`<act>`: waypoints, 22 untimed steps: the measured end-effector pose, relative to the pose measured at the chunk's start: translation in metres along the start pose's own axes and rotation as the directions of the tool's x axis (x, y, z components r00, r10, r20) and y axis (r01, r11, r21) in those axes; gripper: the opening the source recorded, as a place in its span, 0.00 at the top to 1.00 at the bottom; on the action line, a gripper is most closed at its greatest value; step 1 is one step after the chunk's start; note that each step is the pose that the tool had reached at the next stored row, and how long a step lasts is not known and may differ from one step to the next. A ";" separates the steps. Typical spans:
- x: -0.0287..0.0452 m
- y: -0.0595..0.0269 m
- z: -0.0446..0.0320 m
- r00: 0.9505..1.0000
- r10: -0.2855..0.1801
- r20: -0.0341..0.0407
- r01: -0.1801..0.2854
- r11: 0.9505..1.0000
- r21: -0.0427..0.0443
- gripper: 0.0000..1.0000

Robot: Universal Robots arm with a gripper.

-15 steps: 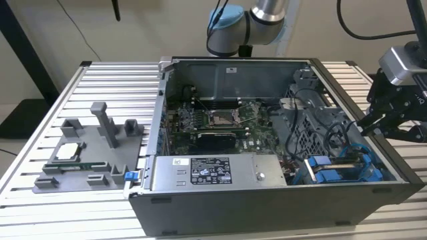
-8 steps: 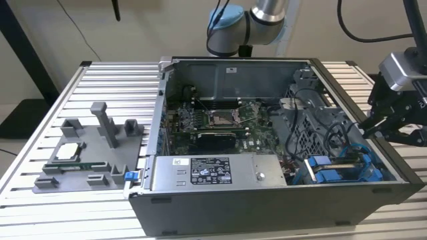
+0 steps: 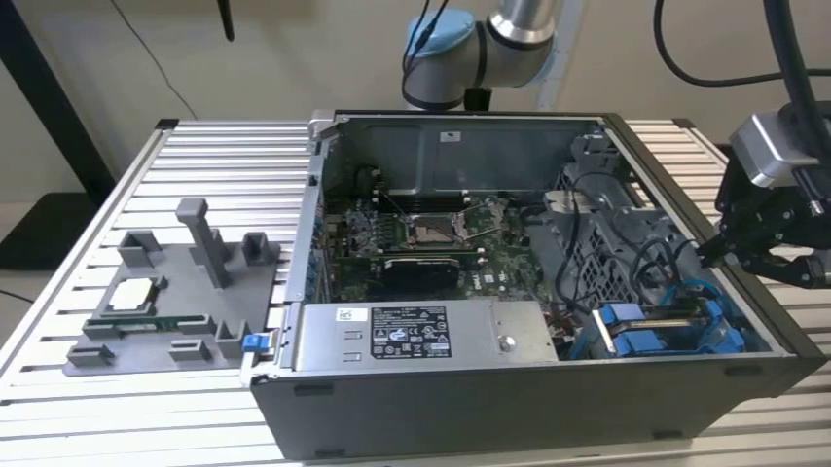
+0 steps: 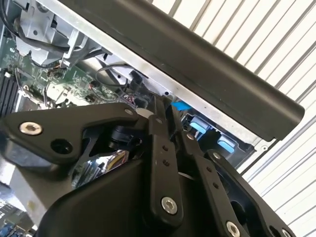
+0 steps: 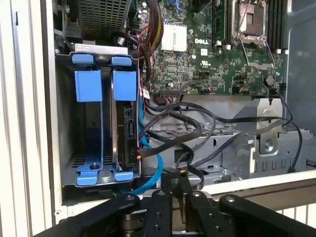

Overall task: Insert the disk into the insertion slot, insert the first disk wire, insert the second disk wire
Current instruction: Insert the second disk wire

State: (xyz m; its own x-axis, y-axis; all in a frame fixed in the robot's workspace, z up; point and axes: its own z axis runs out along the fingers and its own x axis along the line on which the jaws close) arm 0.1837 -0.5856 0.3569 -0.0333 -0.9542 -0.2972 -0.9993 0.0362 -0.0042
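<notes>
The disk (image 5: 126, 128), in its blue carrier, stands in the insertion slot of the grey drive cage (image 5: 64, 123), its black connector edge facing up. The bay beside it has a blue front (image 5: 89, 85) and looks hollow. In the exterior view the cage (image 3: 675, 326) sits at the case's near corner on the exterior view's right. My gripper (image 3: 711, 255) hovers over the case wall there, fingers together (image 4: 165, 108). Its tips (image 5: 175, 185) lie by the end of a black wire (image 5: 183, 165); whether it is pinched is unclear. A blue cable (image 5: 153, 170) curls next to the disk.
Black wires (image 5: 192, 131) loop across the case between cage and motherboard (image 3: 415, 233). A silver power-supply box (image 3: 415, 336) sits beside the cage. The dark case wall (image 4: 197, 64) runs under the gripper. A grey fixture (image 3: 169, 292) with parts lies on the slatted table at the exterior view's left.
</notes>
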 end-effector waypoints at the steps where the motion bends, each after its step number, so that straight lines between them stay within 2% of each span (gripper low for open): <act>1: 0.0001 0.0001 0.0001 1.000 0.000 0.001 0.000 1.000 0.001 1.00; 9: 0.0002 0.0003 0.0004 1.000 0.000 0.007 0.000 1.000 0.002 1.00; 22: -0.0001 0.0007 -0.0012 1.000 0.000 0.010 0.000 1.000 0.002 1.00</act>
State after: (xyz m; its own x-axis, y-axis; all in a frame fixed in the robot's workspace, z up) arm 0.1830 -0.5858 0.3581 -0.0327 -0.9513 -0.3066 -0.9993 0.0363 -0.0060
